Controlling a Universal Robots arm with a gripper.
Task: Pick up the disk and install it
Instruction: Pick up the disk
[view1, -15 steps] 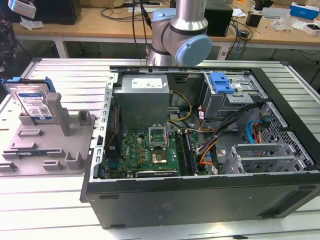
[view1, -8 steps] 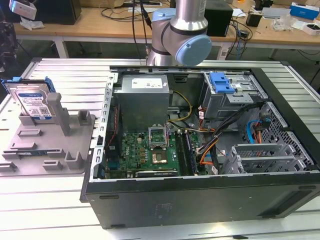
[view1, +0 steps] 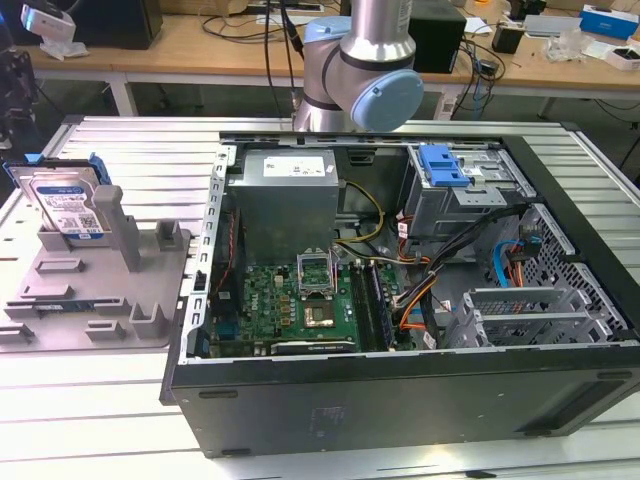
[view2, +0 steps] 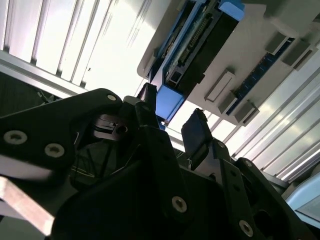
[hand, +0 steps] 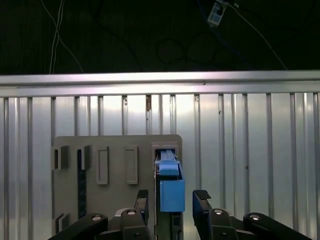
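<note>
The disk (view1: 68, 205), a silvery drive with a white-and-blue label in a blue bracket, stands on edge in a grey holder (view1: 100, 290) at the exterior view's left. In the first wrist view my gripper (hand: 172, 200) is open, and its black fingers (hand: 142, 200) stand on either side of the disk's blue bracket end (hand: 171, 192), with a gap on each side. The second wrist view shows the same: the gripper (view2: 171, 114) straddles the blue end of the disk (view2: 200, 40). Nothing is held.
An open computer case (view1: 400, 400) lies at the centre and right of the exterior view, with a metal drive bay topped by a blue latch (view1: 445, 165) at its far right corner. The arm's joint (view1: 365, 70) stands behind the case. The ribbed metal table (hand: 250, 150) surrounds the holder.
</note>
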